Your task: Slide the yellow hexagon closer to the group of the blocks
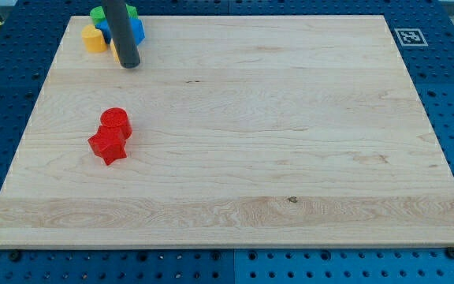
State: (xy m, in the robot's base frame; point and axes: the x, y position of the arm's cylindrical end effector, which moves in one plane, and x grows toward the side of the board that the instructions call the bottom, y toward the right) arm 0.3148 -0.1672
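Note:
A cluster of blocks sits at the view's top left corner of the wooden board. In it I see a yellow block on the left, a green block at the top, a blue block on the right, and a sliver of another yellow block next to the rod. Which yellow one is the hexagon I cannot tell. My dark rod comes down through the cluster, and my tip rests on the board just below it, touching or nearly touching the yellow sliver.
A red cylinder and a red star touch each other at the board's left middle. A black-and-white marker tag is at the top right corner. Blue perforated table surrounds the board.

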